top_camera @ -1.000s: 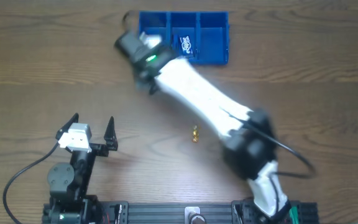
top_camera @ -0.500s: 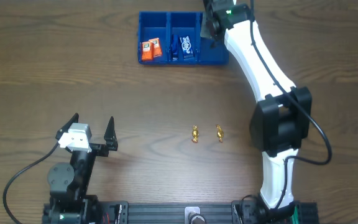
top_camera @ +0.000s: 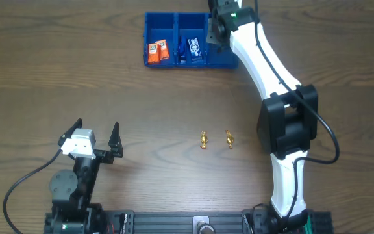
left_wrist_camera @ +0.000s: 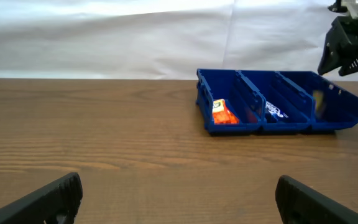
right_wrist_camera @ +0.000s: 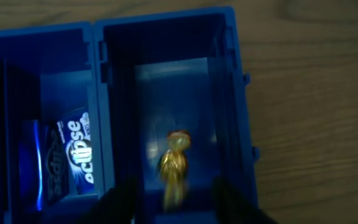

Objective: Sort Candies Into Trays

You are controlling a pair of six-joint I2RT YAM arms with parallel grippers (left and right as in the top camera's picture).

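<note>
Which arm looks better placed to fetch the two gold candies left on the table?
Probably the right. The gold candies lie nearer its base than the left arm's, and the right gripper hangs open over the blue tray's end compartment, where a gold candy is just falling in. The left gripper sits far off.

The tray point(top_camera: 146, 32) holds, left to right, boxed candies point(top_camera: 157, 52), a packet point(top_camera: 195, 47), a wrapped candy point(right_wrist_camera: 176, 168) just falling in; loose candies point(top_camera: 204, 140) lie before it.

Tabletop point(top_camera: 57, 84) of dark brown wood — grain running side to side across the top view, soft even light on it. Beyond its far edge, seen from the left wrist view, a white backdrop point(left_wrist_camera: 104, 37) hangs like a sheet, faintly creased, with one vertical seam. Backdrop and tabletop meet in a straight line.
</note>
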